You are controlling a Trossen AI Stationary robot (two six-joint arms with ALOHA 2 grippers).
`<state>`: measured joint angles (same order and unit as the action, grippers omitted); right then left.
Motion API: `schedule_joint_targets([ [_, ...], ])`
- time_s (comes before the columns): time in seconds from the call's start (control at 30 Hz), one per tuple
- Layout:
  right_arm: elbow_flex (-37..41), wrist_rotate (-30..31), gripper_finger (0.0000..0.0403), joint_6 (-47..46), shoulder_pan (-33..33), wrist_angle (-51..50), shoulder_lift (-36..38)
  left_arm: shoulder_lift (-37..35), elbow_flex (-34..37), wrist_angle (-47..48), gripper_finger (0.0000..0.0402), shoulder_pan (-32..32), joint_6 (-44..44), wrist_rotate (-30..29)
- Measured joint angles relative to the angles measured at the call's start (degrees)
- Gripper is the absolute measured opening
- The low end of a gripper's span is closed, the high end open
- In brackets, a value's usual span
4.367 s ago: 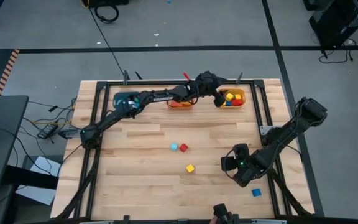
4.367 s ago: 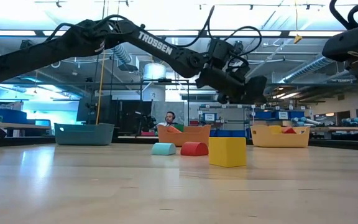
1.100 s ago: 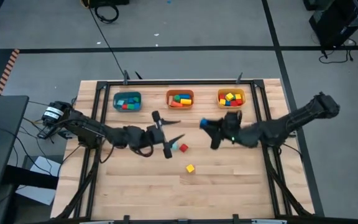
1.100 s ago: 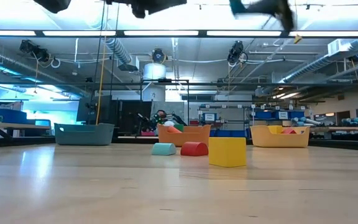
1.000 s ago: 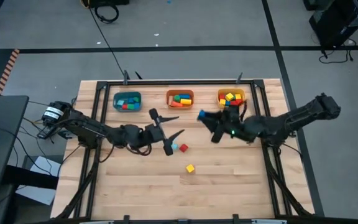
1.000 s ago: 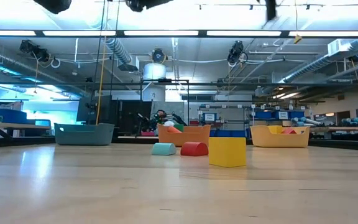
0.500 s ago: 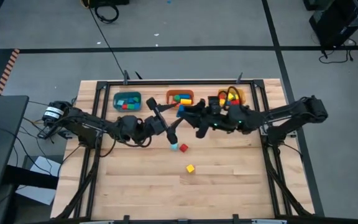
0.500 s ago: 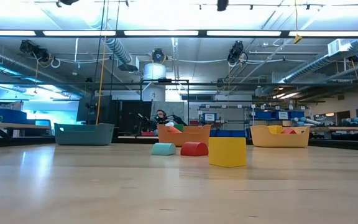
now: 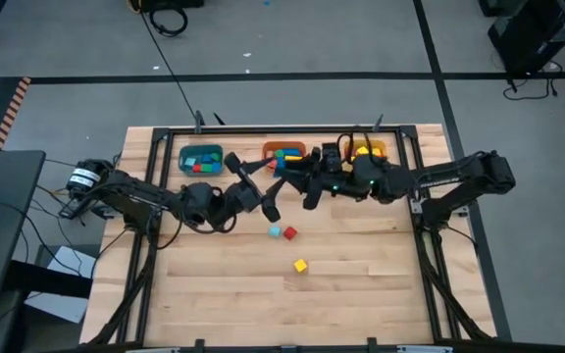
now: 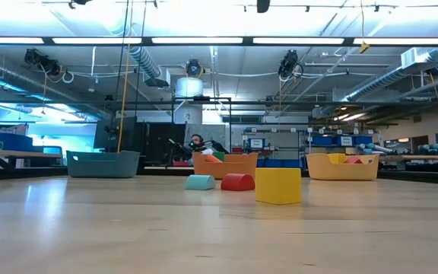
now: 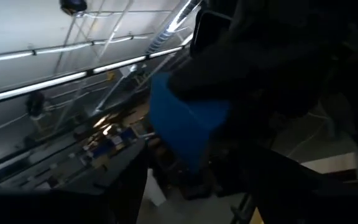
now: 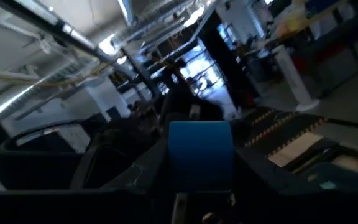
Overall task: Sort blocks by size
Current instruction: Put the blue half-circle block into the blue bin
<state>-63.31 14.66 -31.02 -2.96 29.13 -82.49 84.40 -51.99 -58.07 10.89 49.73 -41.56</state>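
My right gripper (image 9: 286, 169) is shut on a blue block (image 12: 201, 152), held high above the table just in front of the orange bin (image 9: 284, 153). The block also shows in the left wrist view (image 11: 185, 121). My left gripper (image 9: 258, 188) is open and empty, raised just left of the right gripper and facing it. A light blue block (image 9: 275, 231), a red block (image 9: 289, 233) and a yellow block (image 9: 300, 265) rest on the table's middle; they also show in the low view, light blue (image 10: 200, 182), red (image 10: 237, 182), yellow (image 10: 278, 185). My right gripper pinches the blue block by two opposite sides (image 12: 174, 155) between its two fingers. The fingers come from the table's right side and point toward its left. The block is lifted clear of the table.
A teal bin (image 9: 201, 159), the orange bin and a yellow bin (image 9: 366, 152) stand in a row at the far edge, each holding blocks. A black frame (image 9: 155, 167) runs around the table. A person sits in the room behind (image 10: 196, 141).
My right gripper has picked up the blue block and carried it toward the table's left and far edge, up to the orange bin. My left gripper has gone toward the table's left and near edge, still open. The three blocks on the table have not moved.
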Motion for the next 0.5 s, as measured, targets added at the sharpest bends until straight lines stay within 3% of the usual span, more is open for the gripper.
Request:
schedule_joint_targets([
  [0.17,0.0,-0.4,0.0146,1.5,1.4,-1.2,2.3,0.0,0.0,-2.5,0.0259,-0.4,2.7,-0.1],
  [0.5,0.1,-5.5,0.0146,-0.8,2.8,-3.4,1.9,-0.1,0.0,-4.1,0.0259,-0.9,2.6,7.0],
])
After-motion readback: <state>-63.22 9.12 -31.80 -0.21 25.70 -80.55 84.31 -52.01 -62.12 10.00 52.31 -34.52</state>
